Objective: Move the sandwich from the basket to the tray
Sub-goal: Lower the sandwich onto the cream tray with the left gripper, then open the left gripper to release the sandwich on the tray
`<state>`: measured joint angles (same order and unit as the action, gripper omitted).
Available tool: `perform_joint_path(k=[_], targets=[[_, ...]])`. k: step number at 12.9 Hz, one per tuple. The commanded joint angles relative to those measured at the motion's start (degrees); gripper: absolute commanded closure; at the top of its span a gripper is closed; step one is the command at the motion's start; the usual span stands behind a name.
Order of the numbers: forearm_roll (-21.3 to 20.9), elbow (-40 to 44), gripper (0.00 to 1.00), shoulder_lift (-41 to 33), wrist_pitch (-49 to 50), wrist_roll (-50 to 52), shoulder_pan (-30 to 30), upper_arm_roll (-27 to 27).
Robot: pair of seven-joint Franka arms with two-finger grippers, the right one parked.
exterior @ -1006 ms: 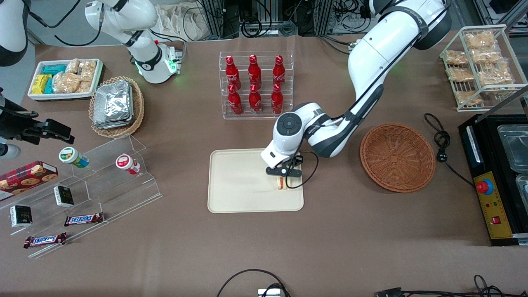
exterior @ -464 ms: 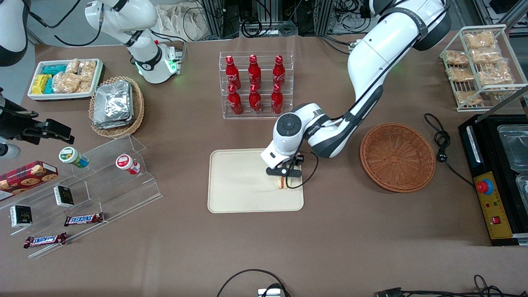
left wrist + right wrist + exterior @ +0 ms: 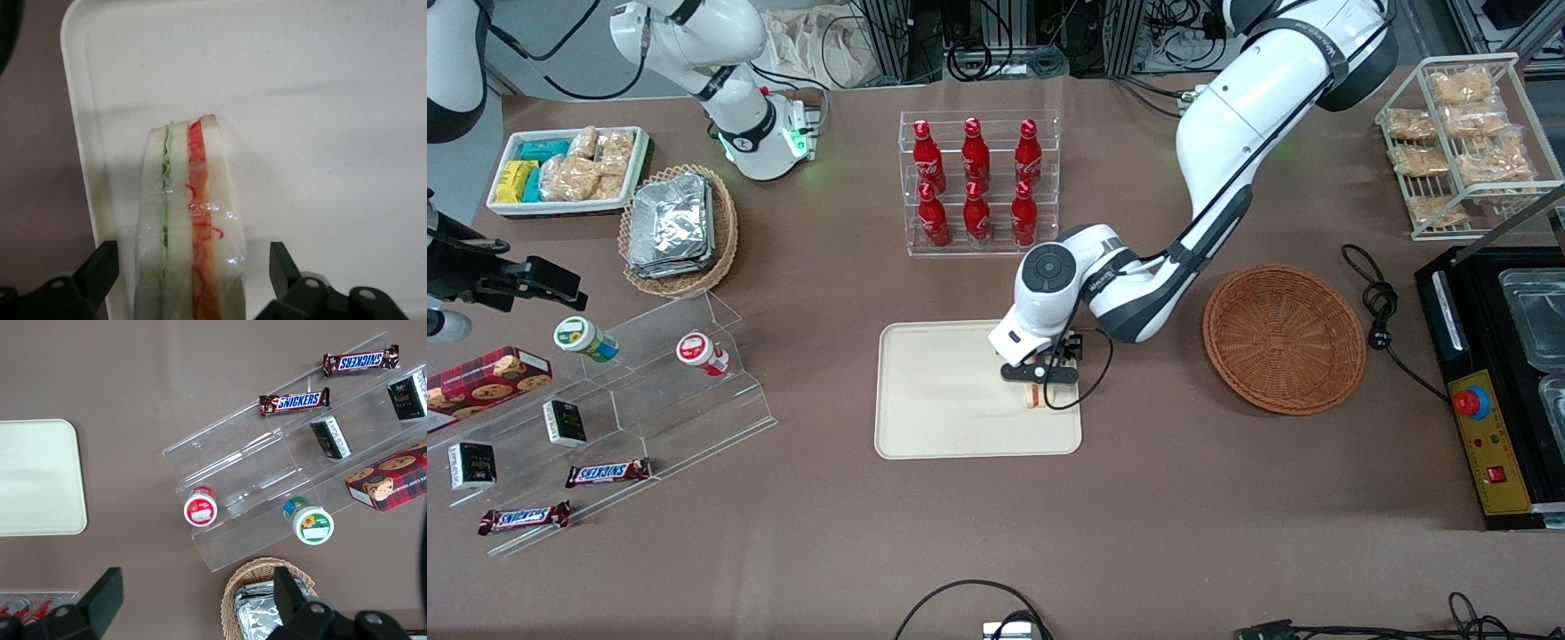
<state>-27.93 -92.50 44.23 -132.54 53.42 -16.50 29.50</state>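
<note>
The step in hand looks like the release. The claw (image 3: pixel 190 280) stands wide over the tray (image 3: pixel 925 427), its fingers (image 3: pixel 100 270) apart on either side of the sandwich (image 3: pixel 190 227) with bare tray showing between them and the bread, so nothing is gripped. The sandwich stands on edge on the tray directly below the claw, close to the rim at the working arm's end. The next move, as I judge it, calls for a straight lift clear, so a finger does not catch the wrap and tip the wedge.

The tray holds only the sandwich (image 3: pixel 1035 396). The basket (image 3: pixel 1284 340), well off toward the working arm's end from the claw (image 3: pixel 1037 384), is empty.
</note>
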Motion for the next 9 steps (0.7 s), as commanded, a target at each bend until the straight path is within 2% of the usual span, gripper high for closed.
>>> perform_joint_path(k=[1,5,9], targets=[[-1.1,4.3,0.00,0.9,0.7,4.0,-0.6,-0.4],[-0.5,8.3,0.00,0.0,5.9,5.0,-0.3,-0.3],[-1.2,13.3,0.00,-0.7,12.7,11.3,-0.3,-0.3]])
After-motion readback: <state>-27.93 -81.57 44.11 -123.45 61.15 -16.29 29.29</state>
